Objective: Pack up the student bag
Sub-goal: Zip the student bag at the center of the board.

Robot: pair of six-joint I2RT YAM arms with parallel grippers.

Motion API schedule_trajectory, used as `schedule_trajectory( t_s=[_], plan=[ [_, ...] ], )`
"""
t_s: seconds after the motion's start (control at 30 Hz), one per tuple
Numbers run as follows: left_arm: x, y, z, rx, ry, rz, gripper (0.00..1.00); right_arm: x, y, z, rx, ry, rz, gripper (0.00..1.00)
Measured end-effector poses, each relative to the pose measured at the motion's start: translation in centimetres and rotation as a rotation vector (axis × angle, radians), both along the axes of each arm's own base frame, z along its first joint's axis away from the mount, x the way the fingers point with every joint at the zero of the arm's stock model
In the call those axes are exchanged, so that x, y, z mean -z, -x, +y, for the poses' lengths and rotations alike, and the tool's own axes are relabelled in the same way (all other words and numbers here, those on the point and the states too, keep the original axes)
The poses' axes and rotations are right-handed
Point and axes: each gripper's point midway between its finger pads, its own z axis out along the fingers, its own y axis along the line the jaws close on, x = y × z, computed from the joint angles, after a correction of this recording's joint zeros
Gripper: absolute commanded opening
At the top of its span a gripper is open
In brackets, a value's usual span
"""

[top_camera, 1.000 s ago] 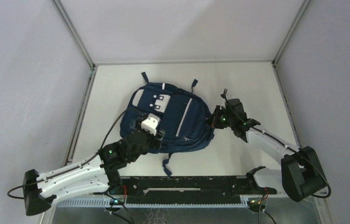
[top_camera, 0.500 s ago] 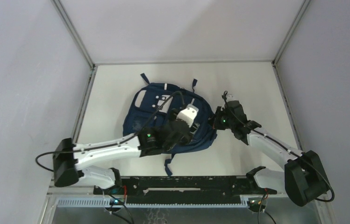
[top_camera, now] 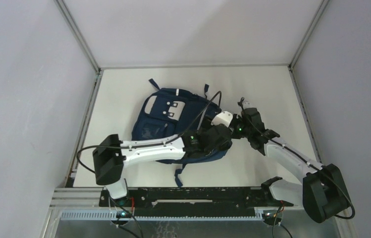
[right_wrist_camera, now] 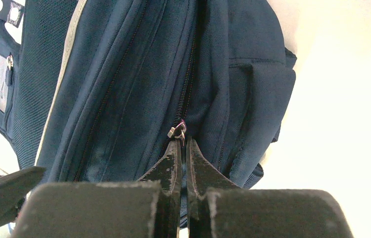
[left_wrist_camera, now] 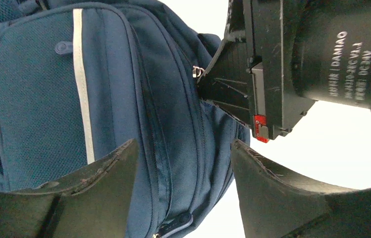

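Item: bag (top_camera: 156,126), navy, lying flat near the middle of the table (top_camera: 272,89), front panel up and top toward the far edge. In the overhead view its right flank was hidden under the left arm and both claws, so nothing of the zip there could be read. A strap (top_camera: 176,174) trailed from its near edge. Both claws appeared overhead only as one dark mass at that flank, with the jaws indistinguishable. Left gripper (left_wrist_camera: 183,146): its own camera showed the jaws well apart, straddling the bag's side seams with nothing clamped. Whether the fingers touched the fabric could not be told. That same view caught a white stripe (left_wrist_camera: 81,89) running down the pocket and the other claw's black body, which was cut off by the top and right edges. Right gripper (right_wrist_camera: 183,146): its jaws were drawn together, tips meeting at the zip pull (right_wrist_camera: 177,131) on the side zip and apparently nipping its tab, though the tab itself was lost between the fingers. Its camera showed the closed zip track rising from the pull and a side pocket to the right, neither visible from above. The bag's far end was mostly cropped out of both wrist views.
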Motion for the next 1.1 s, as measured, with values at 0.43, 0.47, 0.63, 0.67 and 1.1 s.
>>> schedule_trajectory(
  t_s=[0.43, 0.47, 0.63, 0.67, 1.1],
  plan=[
    [3.6, -0.5, -0.6, -0.044, -0.116, -0.019, 0.42, 0.1, 0.0, -0.2, 0.003, -0.002, 0.006, 0.0],
    [3.6, -0.7, -0.6, -0.049, -0.124, -0.025, 0.4, 0.1, 0.0, -0.2, 0.002, -0.001, 0.006, 0.0],
    [3.4, -0.9, -0.6, -0.059, -0.143, -0.052, 0.39, 0.1, 0.0, -0.2, 0.003, -0.003, 0.007, 0.0],
    [3.4, -0.9, -0.6, -0.06, -0.145, -0.056, 0.42, 0.1, 0.0, -0.2, 0.004, -0.004, 0.008, 0.0],
    [1.5, 0.6, -2.5, -0.015, -0.132, -0.097, 0.41, 0.0, 0.0, -0.2, 0.002, -0.01, 0.01, 0.0]
  ],
)
